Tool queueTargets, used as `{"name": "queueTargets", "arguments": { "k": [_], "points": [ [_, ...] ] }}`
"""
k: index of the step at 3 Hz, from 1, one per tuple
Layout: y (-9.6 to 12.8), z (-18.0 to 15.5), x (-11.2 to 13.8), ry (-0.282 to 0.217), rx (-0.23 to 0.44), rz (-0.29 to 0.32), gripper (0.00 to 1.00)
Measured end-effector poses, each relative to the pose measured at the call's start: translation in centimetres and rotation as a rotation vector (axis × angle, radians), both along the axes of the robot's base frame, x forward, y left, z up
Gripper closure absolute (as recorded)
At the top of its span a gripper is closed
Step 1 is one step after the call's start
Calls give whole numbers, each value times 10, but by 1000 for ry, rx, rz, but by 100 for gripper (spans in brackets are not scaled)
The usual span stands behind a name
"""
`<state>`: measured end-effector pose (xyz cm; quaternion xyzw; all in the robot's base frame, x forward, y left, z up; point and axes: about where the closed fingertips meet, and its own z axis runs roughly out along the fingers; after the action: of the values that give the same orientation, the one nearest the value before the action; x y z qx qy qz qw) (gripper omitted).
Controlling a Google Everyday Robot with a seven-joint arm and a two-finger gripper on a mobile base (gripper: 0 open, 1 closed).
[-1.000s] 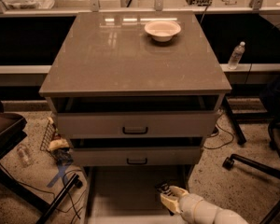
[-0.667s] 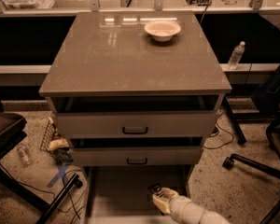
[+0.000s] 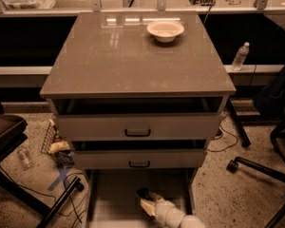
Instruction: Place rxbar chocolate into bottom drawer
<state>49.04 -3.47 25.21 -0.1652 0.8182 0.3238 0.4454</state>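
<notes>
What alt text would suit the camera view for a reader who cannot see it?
The gripper reaches from the lower edge over the pulled-out bottom drawer of a three-drawer cabinet, a small dark object at its tip, possibly the rxbar chocolate. A white bowl sits on the cabinet top, toward the back right.

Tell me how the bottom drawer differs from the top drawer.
The bottom drawer is pulled far out, floor exposed; the top drawer is barely open. The top drawer shows a dark handle; the bottom drawer's front is out of frame. The gripper hangs over the bottom drawer, not the top drawer. Both are pale.
</notes>
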Motion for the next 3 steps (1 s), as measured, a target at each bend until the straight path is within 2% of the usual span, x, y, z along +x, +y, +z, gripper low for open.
{"name": "queueTargets", "arguments": {
  "k": [1,2,3],
  "points": [
    [37,-69,-19,61,32,10,97],
    [37,-65,-19,58,33,13,75],
    [40,-65,-20,60,35,15,43]
  ]
}}
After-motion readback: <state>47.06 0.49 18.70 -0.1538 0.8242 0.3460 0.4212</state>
